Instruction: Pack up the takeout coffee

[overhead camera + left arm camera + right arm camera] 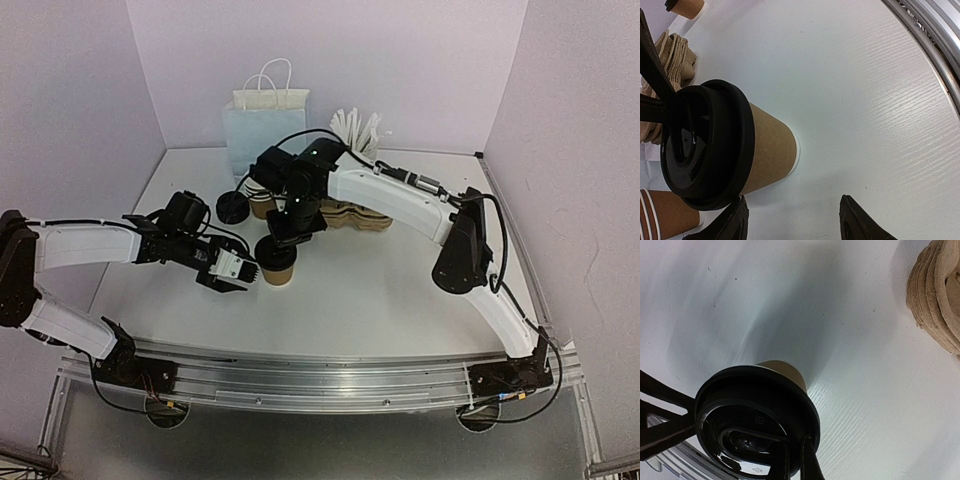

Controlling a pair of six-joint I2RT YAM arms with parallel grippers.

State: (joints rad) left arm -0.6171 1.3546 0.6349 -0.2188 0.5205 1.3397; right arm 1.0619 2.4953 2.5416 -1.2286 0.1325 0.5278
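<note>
The right gripper (pixel 797 462) is pinching the rim of the black lid (pixel 755 425), fingers nearly closed, atop the cup (pixel 767 150). The left gripper (pixel 792 207) is waiting open and empty beside that cup, with the blue bag (pixel 262 135) standing well behind it. The cup is likely handling light and crushable, so mid-wall is looking like the gentlest hold.

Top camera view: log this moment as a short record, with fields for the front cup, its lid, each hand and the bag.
cup: brown paper, upright on the table
lid: black, sitting on the cup's top
right hand: above the cup, fingers pinching the lid's rim
left hand: open, beside the cup, not closed on it
bag: pale blue, upright at the back of the table, apart from the cup
</note>
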